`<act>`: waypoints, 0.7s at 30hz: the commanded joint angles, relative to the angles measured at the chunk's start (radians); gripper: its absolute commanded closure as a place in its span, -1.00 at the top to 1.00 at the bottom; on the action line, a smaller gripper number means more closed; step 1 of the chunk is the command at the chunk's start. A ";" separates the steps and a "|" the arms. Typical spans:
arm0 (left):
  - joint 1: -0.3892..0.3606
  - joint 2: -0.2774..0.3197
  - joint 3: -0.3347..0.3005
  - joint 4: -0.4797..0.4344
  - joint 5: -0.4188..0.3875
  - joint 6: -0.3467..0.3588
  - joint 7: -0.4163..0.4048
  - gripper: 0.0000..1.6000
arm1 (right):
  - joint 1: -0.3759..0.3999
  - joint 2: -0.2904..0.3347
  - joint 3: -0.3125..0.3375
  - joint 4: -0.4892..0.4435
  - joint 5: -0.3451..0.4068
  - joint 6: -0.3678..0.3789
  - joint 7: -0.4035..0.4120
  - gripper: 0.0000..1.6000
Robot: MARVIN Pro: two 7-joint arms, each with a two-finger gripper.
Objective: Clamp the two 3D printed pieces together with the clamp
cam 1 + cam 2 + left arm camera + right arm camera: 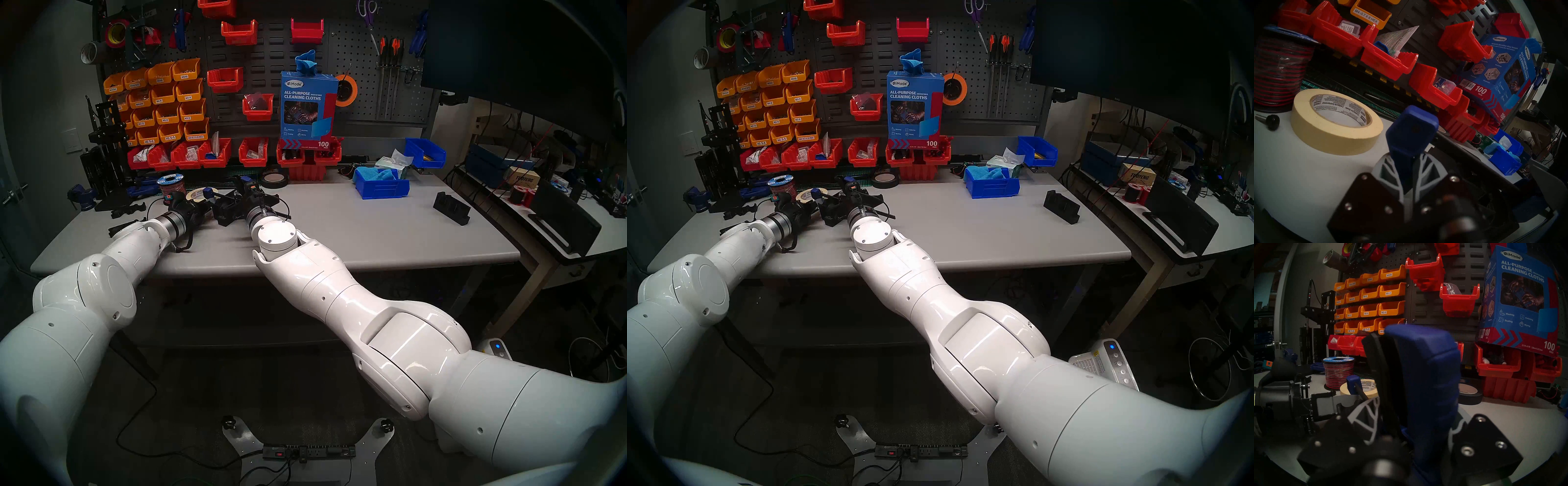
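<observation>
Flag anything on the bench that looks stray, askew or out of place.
A lone black-knobbed screw lies loose on the table beside the masking tape roll, in no bin. A single black notched block sits apart near the right edge. Nothing looks spilled or broken.

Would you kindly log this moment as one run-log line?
left gripper: shut on clamp fixed end | right gripper: closing on clamp trigger handle | 3D printed pieces: between grippers on table

Two glossy white, rounded arm shells [390, 325] carry small dark screw heads and round end caps. Each wrist ends in a silver metal ring [173, 220] and black housing with looping black cables. Black triangular finger plates [1486, 446] bear silver screws, with pale grey ribbed fingers [1388, 178].
</observation>
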 commanded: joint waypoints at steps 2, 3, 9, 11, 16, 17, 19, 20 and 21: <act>-0.009 -0.043 0.006 0.002 0.000 0.004 -0.040 -1.00 | 0.022 -0.076 -0.029 -0.014 0.005 -0.003 0.044 -1.00; -0.011 -0.058 0.009 0.002 0.000 0.003 -0.041 -1.00 | 0.021 -0.090 -0.035 -0.009 0.007 -0.001 0.046 -1.00; -0.011 -0.055 0.009 0.002 -0.002 0.003 -0.037 -1.00 | 0.025 -0.089 -0.040 -0.004 0.016 -0.007 0.050 -1.00; -0.011 -0.050 0.009 0.002 -0.003 0.003 -0.035 -1.00 | 0.027 -0.084 -0.040 -0.003 0.018 -0.009 0.051 -1.00; -0.011 -0.047 0.009 0.002 -0.005 0.003 -0.030 -1.00 | 0.030 -0.080 -0.044 0.000 0.026 -0.014 0.054 -1.00; -0.011 -0.050 0.010 0.002 -0.005 0.003 -0.030 -1.00 | 0.030 -0.083 -0.046 0.002 0.028 -0.014 0.055 -1.00; -0.011 -0.050 0.010 0.002 -0.005 0.003 -0.029 -1.00 | 0.031 -0.083 -0.048 0.004 0.031 -0.016 0.056 -1.00; -0.010 -0.042 0.009 0.002 -0.007 0.003 -0.027 -1.00 | 0.032 -0.075 -0.046 0.002 0.032 -0.018 0.056 -1.00; -0.012 -0.054 0.011 0.002 -0.006 0.003 -0.028 -1.00 | 0.031 -0.087 -0.051 0.006 0.034 -0.017 0.058 -1.00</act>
